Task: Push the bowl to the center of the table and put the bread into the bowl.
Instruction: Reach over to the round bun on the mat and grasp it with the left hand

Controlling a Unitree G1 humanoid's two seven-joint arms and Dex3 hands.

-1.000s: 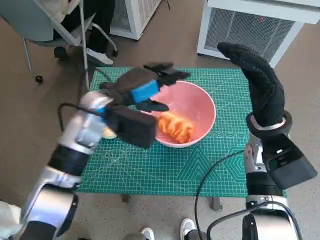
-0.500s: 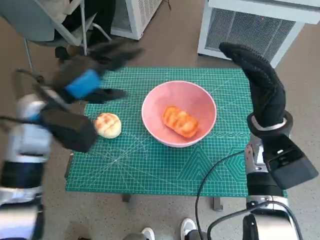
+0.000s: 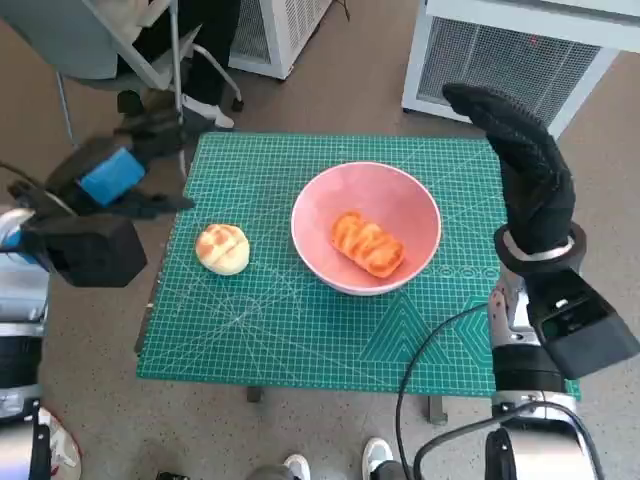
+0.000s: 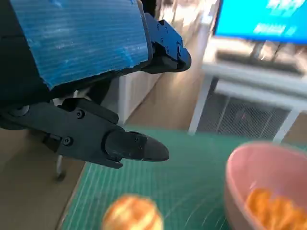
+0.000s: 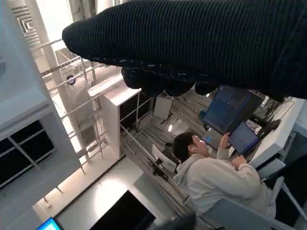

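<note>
A pink bowl (image 3: 410, 205) stands near the middle of the green mat (image 3: 300, 330), with an orange twisted bread (image 3: 367, 243) lying inside it. A round pale bun (image 3: 222, 248) lies on the mat to the bowl's left; the left wrist view shows the round bun (image 4: 132, 214) and the pink bowl (image 4: 249, 172) too. My left hand (image 3: 120, 165) hangs off the table's left edge, fingers apart, holding nothing. My right hand (image 3: 520, 155) is raised upright over the table's right edge, fingers bent, empty.
A chair (image 3: 110, 50) and a person's legs are beyond the table's far left corner. White cabinets with grilles (image 3: 520, 50) stand behind the table. In the right wrist view a person (image 5: 216, 177) sits with a tablet.
My left hand has drawn back from over the bowl to beyond the table's left edge, leaving the orange bread in the bowl. The right hand has stayed put.
</note>
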